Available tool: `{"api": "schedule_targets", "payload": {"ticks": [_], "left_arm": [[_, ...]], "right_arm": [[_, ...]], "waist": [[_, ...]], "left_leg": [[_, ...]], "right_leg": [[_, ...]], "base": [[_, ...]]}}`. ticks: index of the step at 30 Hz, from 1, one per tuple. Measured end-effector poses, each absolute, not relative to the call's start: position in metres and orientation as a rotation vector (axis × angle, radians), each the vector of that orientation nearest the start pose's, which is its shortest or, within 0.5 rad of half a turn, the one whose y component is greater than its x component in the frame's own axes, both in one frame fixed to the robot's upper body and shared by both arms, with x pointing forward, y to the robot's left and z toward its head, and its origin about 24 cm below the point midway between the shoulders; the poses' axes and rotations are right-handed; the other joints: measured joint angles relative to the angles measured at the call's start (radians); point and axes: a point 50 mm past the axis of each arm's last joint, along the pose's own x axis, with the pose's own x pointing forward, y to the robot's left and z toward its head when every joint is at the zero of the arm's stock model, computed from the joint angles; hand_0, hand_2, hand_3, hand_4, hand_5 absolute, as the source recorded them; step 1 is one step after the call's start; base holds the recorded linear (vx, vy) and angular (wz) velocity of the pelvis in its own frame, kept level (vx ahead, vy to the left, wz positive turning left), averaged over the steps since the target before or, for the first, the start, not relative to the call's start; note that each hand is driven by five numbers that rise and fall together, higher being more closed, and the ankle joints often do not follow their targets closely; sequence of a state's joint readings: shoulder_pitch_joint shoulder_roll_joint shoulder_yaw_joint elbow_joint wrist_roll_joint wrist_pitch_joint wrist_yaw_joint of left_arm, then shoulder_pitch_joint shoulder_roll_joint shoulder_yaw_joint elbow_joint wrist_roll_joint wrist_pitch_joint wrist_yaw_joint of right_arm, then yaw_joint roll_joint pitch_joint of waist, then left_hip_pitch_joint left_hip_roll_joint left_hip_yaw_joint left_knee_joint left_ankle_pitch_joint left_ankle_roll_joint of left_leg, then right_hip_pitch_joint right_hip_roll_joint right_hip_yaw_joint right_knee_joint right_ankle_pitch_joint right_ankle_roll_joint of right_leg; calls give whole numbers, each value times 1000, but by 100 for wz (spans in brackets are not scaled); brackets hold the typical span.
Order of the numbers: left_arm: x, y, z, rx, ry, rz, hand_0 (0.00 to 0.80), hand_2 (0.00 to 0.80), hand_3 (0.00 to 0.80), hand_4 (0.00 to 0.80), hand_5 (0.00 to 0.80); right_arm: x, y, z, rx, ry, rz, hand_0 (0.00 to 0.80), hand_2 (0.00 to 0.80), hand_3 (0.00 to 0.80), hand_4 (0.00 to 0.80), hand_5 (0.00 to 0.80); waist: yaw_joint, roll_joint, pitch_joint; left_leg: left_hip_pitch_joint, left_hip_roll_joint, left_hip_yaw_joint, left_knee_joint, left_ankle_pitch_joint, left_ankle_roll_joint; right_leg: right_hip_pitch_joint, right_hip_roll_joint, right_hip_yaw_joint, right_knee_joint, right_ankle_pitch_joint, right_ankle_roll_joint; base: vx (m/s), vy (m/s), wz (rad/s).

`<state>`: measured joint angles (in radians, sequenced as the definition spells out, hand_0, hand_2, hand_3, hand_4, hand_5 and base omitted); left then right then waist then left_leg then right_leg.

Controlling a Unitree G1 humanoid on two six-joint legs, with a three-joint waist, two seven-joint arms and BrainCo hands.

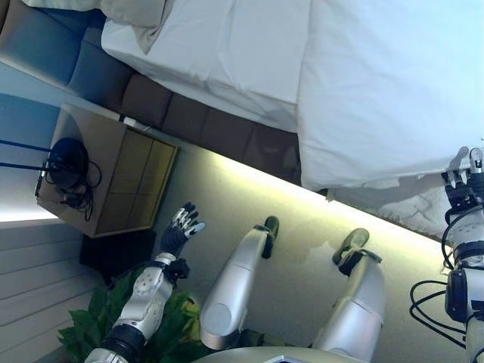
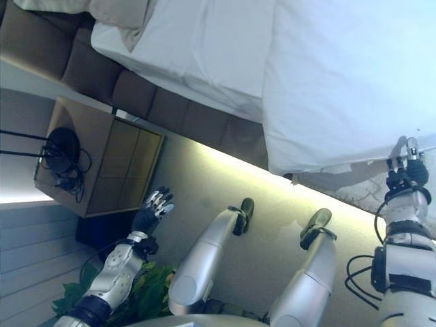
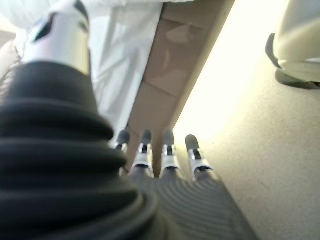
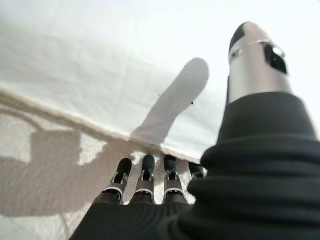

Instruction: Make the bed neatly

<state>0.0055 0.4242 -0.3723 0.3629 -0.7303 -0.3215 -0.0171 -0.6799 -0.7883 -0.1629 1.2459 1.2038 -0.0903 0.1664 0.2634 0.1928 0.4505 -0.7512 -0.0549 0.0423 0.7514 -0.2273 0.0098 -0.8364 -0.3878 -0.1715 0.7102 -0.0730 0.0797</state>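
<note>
From the head views, the bed (image 1: 227,128) carries a white duvet (image 1: 386,83) hanging smooth over its side, with the right hand (image 1: 463,181) at its lower hem and the left hand (image 1: 180,227) raised over the floor, fingers straight. The left wrist view shows relaxed fingers (image 3: 170,150) holding nothing. The right wrist view shows straight fingers (image 4: 145,172) under the duvet's edge, gripping nothing

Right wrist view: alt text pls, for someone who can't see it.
The right hand reaches with straight fingers toward the hanging edge of a white duvet, thumb raised apart, gripping nothing. Below the edge shows a pale textured bed base crossed by shadows.
</note>
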Motion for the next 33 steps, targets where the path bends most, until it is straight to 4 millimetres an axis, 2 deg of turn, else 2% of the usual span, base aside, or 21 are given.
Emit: {"api": "schedule_targets", "payload": {"ticks": [5,7,8,9,10,11,19,23,25,28,33], "left_arm": [[230,190,-18,-263,173,-92,0,0,0,0,0],[230,189,-17,-271,171,-92,0,0,0,0,0],[229,188,-18,-282,175,-91,0,0,0,0,0],[229,187,-19,-284,180,-97,0,0,0,0,0],[228,185,-20,-287,188,-103,0,0,0,0,0],[226,183,-21,-287,194,-110,0,0,0,0,0],[218,183,-28,-291,223,-104,0,0,0,0,0],[218,183,-28,-291,223,-105,0,0,0,0,0],[218,183,-28,-290,225,-107,0,0,0,0,0],[218,182,-28,-291,215,-106,0,0,0,0,0],[218,182,-27,-290,211,-92,0,0,0,0,0]], "right_arm": [[298,-410,103,672,-103,-609,0,0,0,0,0],[299,-409,104,664,-96,-604,339,339,339,339,339],[299,-409,103,666,-90,-601,543,543,543,543,543],[299,-409,103,666,-87,-599,615,615,615,615,615],[300,-408,104,663,-82,-591,737,737,737,737,737],[303,-406,106,657,-80,-582,800,800,800,800,800],[318,-397,126,648,-126,-506,800,800,800,800,800],[319,-395,126,654,-115,-497,800,800,800,800,800],[320,-393,123,656,-107,-495,800,800,800,800,800],[318,-389,109,624,-56,-495,800,800,800,800,800],[323,-372,94,610,-10,-424,800,800,800,800,800]], "waist": [[0,2,2],[0,3,2],[0,4,2],[0,5,3],[0,7,3],[1,7,3],[7,8,3],[19,8,3],[21,8,3],[22,8,3],[22,8,3]], "left_leg": [[4,-1,6,-8,4,5],[8,-3,6,-9,4,5],[14,-4,6,-10,5,6],[23,-6,6,-13,5,7],[33,-8,7,-17,6,8],[43,-12,7,-25,7,9],[77,-19,1,-44,17,10],[79,-19,0,-44,18,10],[81,-18,-2,-46,19,12],[107,-19,-4,-66,26,14],[160,-31,-13,-116,49,13]], "right_leg": [[4,-2,1,-13,10,0],[8,-5,3,-13,10,0],[14,-7,2,-12,11,0],[22,-9,2,-13,11,1],[32,-11,1,-14,11,1],[39,-15,1,-17,10,2],[79,-21,-8,-35,11,6],[84,-19,-12,-40,17,3],[91,-18,-16,-47,22,7],[124,-18,-27,-73,31,10],[181,-23,-43,-111,48,13]], "base": [[33,45,-2],[45,60,1],[59,54,2],[69,50,3],[58,39,3],[55,39,5],[38,7,3],[0,0,0],[0,0,0],[1,11,1],[-26,64,6]]}}
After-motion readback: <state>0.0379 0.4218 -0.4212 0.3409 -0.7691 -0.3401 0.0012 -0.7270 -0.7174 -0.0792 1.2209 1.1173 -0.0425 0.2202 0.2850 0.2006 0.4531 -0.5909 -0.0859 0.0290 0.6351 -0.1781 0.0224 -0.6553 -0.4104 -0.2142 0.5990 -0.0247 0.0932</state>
